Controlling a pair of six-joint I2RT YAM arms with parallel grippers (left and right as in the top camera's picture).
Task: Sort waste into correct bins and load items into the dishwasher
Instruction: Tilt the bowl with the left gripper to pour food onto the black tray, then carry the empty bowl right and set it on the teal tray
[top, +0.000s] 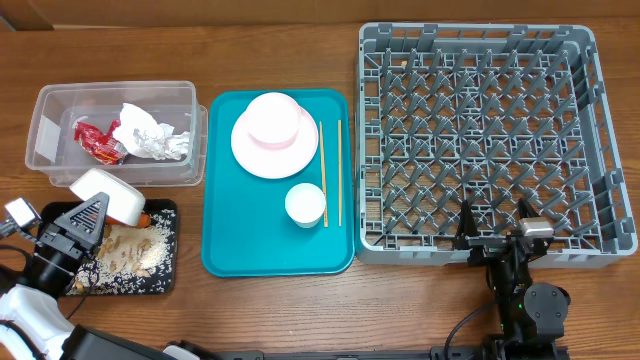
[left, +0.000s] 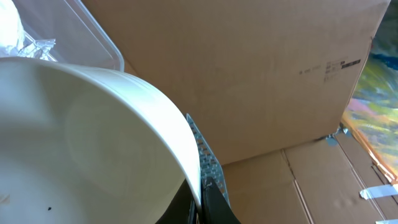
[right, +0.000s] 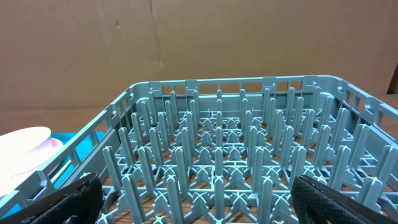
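The desk (top: 280, 310) is brown wood grain, and plain cardboard boxes (left: 249, 81) stand behind it.

Far left of the teal tray (top: 225, 250), the left claw (top: 95, 212) is closed on the rim of one whitish bowl (top: 105, 195). It holds the bowl tilted over the single black tray (top: 165, 280). One heap of beige scraps (top: 135, 250) lies in that tray, with one orange carrot (top: 146, 215) at its far edge.

Behind these, just left of the teal tray, one clear tub (top: 50, 120) holds one red wrapper (top: 97, 140) and one crumpled paper wad (top: 150, 135).

On the teal tray are one pink plate (top: 250, 160) carrying the second bowl (top: 275, 118), one white cup (top: 305, 203), and two chopsticks (top: 322, 160) lying parallel by its right rim.

Just right of the teal tray stands one grey dish rack (top: 480, 130) with nothing in it. The right claw (top: 492, 235) is at the rack's near wall, spread wide and holding nothing.
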